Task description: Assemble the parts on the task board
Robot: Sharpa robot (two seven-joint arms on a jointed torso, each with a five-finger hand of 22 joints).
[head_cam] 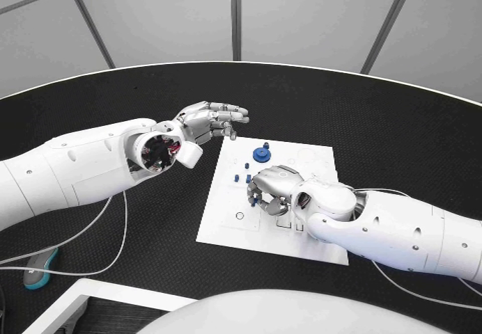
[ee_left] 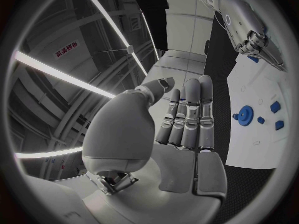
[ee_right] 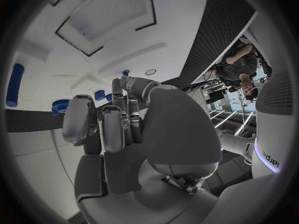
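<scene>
The black table [head_cam: 331, 104] is round-edged with a fine speckled surface, and behind its far rim stand pale grey wall panels [head_cam: 161, 28] divided by dark seams. The white task board [head_cam: 226, 223] lies in the middle of the table, turned slightly askew to the table edge, with shallow recesses and outlined shapes cut into its face.

The left hand [head_cam: 209, 120] hovers above bare table just beside the board's far left corner — its fingers are loosely extended and close together, and nothing is in them; the left wrist view shows the palm empty with the fingers [ee_left: 187, 119] lying side by side. A thin white cable [head_cam: 115, 233] loops across the table beneath the left arm, and a teal-and-grey object [head_cam: 38, 273] lies near the table's near left edge.

The right hand [head_cam: 276, 188] is low over the middle of the board, fingers curled downward over a cluster of small blue parts [head_cam: 247, 179]. Whether it has hold of one I cannot tell — the fingers hide the contact. In the right wrist view the curled fingers [ee_right: 112, 129] sit above the white board with blue pieces just past the tips.

A blue gear-like part [head_cam: 262, 152] stands on the board near its far edge, apart from both hands.
</scene>
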